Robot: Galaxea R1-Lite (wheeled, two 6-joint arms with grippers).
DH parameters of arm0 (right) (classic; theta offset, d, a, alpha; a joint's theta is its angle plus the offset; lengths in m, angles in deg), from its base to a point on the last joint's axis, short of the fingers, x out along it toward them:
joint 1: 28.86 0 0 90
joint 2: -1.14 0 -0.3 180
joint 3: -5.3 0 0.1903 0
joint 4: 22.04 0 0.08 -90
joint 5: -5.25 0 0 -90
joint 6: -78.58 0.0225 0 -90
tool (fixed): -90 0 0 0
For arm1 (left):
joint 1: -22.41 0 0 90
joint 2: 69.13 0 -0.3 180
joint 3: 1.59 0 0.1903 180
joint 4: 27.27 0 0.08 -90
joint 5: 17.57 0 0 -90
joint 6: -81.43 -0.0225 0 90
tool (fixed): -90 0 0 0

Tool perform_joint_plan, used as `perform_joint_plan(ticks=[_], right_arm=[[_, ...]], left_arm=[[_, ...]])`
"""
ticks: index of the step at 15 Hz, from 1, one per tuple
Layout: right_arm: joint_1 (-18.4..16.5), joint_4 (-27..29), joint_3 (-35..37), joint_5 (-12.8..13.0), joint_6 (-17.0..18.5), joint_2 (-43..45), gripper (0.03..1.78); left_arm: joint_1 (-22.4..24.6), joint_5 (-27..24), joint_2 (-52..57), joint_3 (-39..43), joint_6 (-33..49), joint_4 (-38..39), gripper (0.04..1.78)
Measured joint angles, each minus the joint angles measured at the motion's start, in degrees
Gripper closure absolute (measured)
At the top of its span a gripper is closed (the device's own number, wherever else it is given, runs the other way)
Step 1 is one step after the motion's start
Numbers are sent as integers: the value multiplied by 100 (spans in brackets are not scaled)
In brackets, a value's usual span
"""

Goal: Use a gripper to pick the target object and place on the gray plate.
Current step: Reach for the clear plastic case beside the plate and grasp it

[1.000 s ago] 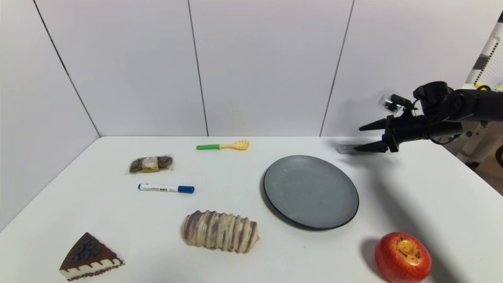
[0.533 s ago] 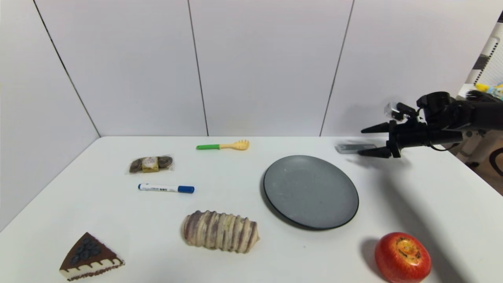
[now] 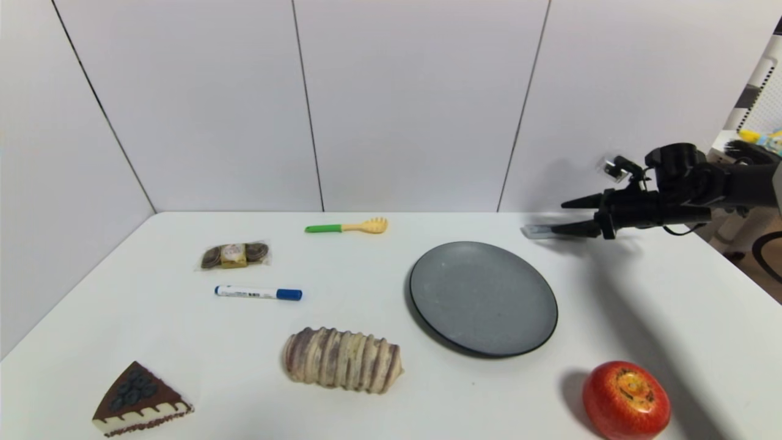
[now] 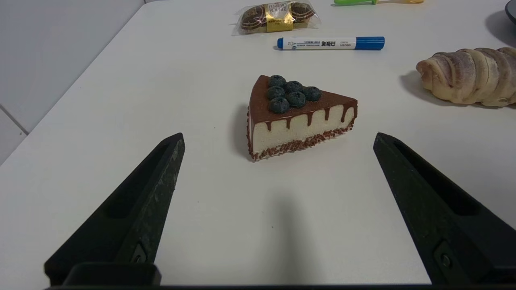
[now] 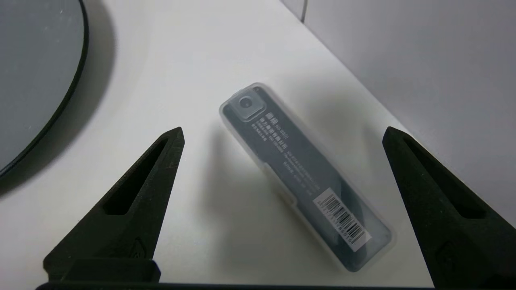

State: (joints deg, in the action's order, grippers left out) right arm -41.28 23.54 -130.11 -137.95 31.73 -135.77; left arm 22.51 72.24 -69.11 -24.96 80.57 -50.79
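The target object, a slim gray case (image 3: 539, 231) with a white barcode label, lies flat on the white table at the back right, just beyond the gray plate (image 3: 482, 297). My right gripper (image 3: 559, 216) is open and hovers above the case's right part, empty. In the right wrist view the case (image 5: 302, 169) lies slanted between my two black fingers (image 5: 133, 201), touching neither, and the plate's rim (image 5: 60, 104) shows at one side. My left gripper (image 4: 278, 139) is open and empty, low over the table's front left, facing a cake slice (image 4: 296, 114).
On the table are a green-handled yellow fork (image 3: 347, 227), a chocolate packet (image 3: 234, 255), a blue-capped white marker (image 3: 258, 293), a striped bread roll (image 3: 342, 359), the cake slice (image 3: 140, 398) and a red apple (image 3: 625, 399). The wall stands close behind the case.
My right gripper dipped and drew back to the right, then came left and a little up over the case. It stays open. The case has not moved.
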Motion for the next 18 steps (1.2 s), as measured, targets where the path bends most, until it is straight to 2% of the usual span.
perform_joint_plan(ticks=[7,12,14,18], right_arm=[[49,-74,0,0,2,-179,11],[46,-461,-2,22,-4,-311,11],[38,-700,-2,63,-6,-369,11],[20,-761,-5,188,-6,-438,11]], left_arm=[[0,2,0,0,4,-2,13],[-2,0,2,0,0,-2,13],[-2,0,0,0,-2,-2,13],[-2,2,2,0,4,-2,13]])
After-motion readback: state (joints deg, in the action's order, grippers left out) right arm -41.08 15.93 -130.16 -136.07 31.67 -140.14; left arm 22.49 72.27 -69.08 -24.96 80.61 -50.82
